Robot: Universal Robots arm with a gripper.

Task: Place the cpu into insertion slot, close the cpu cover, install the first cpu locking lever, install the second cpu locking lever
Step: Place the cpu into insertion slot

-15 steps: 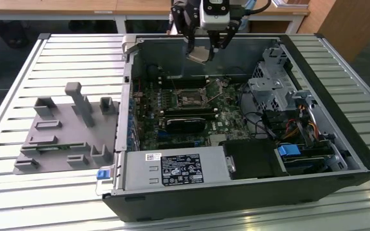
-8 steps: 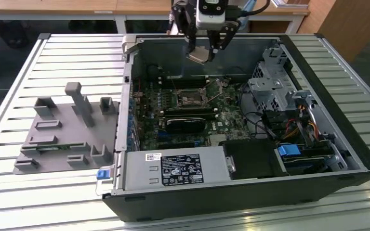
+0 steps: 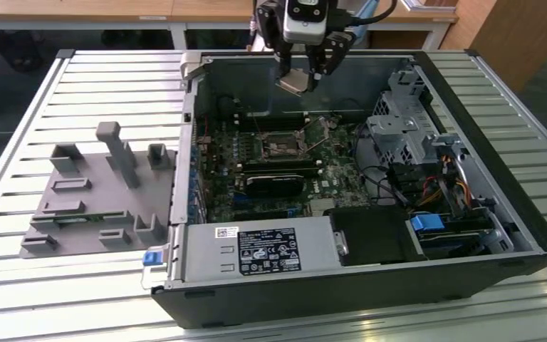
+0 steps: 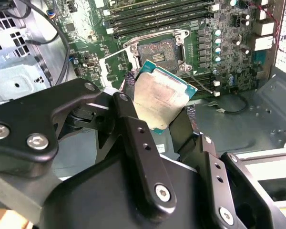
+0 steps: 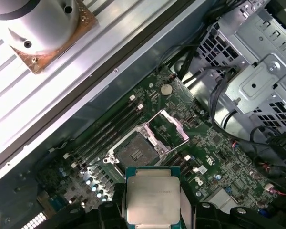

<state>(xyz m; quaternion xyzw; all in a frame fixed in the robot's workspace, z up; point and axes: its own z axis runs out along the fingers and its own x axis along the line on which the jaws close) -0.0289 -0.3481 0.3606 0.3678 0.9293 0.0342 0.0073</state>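
My gripper (image 3: 300, 75) hangs high over the far part of the open computer case, shut on the cpu (image 3: 292, 83), a small square chip held tilted by two opposite edges. In both wrist views the cpu (image 4: 160, 98) (image 5: 152, 198) shows its silvery face between the black fingers (image 4: 132, 126). Well below it on the green board lies the insertion slot (image 3: 281, 148) (image 4: 159, 52) (image 5: 136, 152), uncovered, with a dark centre. The cpu cover (image 4: 115, 66) (image 5: 169, 125) stands swung up beside the slot.
A black fan card (image 3: 273, 184) lies near the slot, with long memory slots (image 4: 167, 12) beside it. A labelled power supply (image 3: 254, 251) and a metal drive cage (image 3: 402, 132) with cables crowd the case. A grey fixture (image 3: 93, 192) stands on the slatted table at the exterior view's left.
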